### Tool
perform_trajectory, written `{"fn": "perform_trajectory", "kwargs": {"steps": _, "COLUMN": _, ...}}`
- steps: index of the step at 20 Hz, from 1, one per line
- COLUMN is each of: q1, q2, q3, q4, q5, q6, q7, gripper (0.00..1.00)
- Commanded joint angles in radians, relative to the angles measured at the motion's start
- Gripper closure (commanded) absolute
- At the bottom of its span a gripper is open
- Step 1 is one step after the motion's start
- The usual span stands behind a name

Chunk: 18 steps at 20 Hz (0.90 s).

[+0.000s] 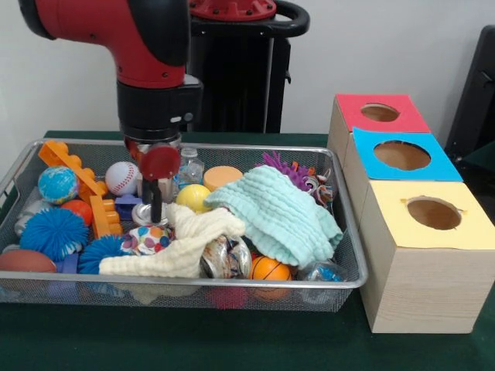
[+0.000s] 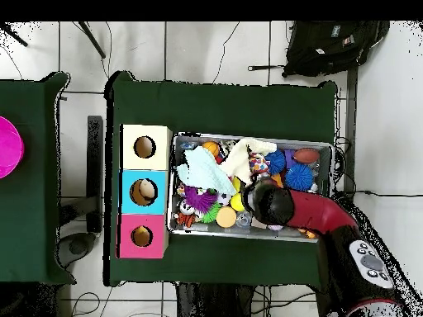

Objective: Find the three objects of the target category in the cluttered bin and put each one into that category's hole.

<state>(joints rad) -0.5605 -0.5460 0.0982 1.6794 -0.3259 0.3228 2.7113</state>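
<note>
Yellow ball (image 1: 192, 197) sits in the wire bin (image 1: 352, 255) just right of our gripper (image 1: 155, 202), which hangs low among the clutter; we cannot tell whether it grips anything

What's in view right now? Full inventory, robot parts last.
Wire mesh bin: 1, silver, on the green table.
Wooden boxes with round holes: 3, red top, blue top, yellow top, in a row beside the bin.
Mint knitted cloth: 1, draped over the clutter toward the boxes.
Cream cloth: 1, mid-bin, front.
Spiky blue balls: 2, bin end away from the boxes.
Baseball: 1, white, back of the bin.
Globe ball: 1, blue-green, back corner.
Yellow ball: 1, centre.
Orange ball: 1, front wall.
Purple spiky toy: 1, back.
Gripper: 1, red and black, lowered into the bin; open or shut unclear.
</note>
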Motion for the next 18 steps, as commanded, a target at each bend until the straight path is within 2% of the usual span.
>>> {"fn": "perform_trajectory", "kwargs": {"steps": 1, "q1": -0.040, "q2": -0.010, "q3": 0.036, "q4": -0.001, "q5": -0.138, "q6": 0.147, "q7": -0.289, "gripper": 0.00}}
{"fn": "perform_trajectory", "kwargs": {"steps": 8, "q1": -0.067, "q2": -0.034, "q3": 0.044, "q4": -0.006, "q5": -0.236, "q6": 0.182, "q7": -0.286, "gripper": 0.00}}
{"fn": "perform_trajectory", "kwargs": {"steps": 10, "q1": -0.076, "q2": -0.048, "q3": 0.047, "q4": 0.005, "q5": -0.242, "q6": 0.192, "q7": -0.274, "gripper": 0.00}}
{"fn": "perform_trajectory", "kwargs": {"steps": 13, "q1": -0.114, "q2": 0.000, "q3": 0.110, "q4": 0.004, "q5": -0.231, "q6": 0.179, "q7": -0.264, "gripper": 0.00}}
{"fn": "perform_trajectory", "kwargs": {"steps": 18, "q1": -0.132, "q2": 0.028, "q3": 0.138, "q4": 0.015, "q5": -0.221, "q6": 0.160, "q7": -0.229, "gripper": 0.00}}
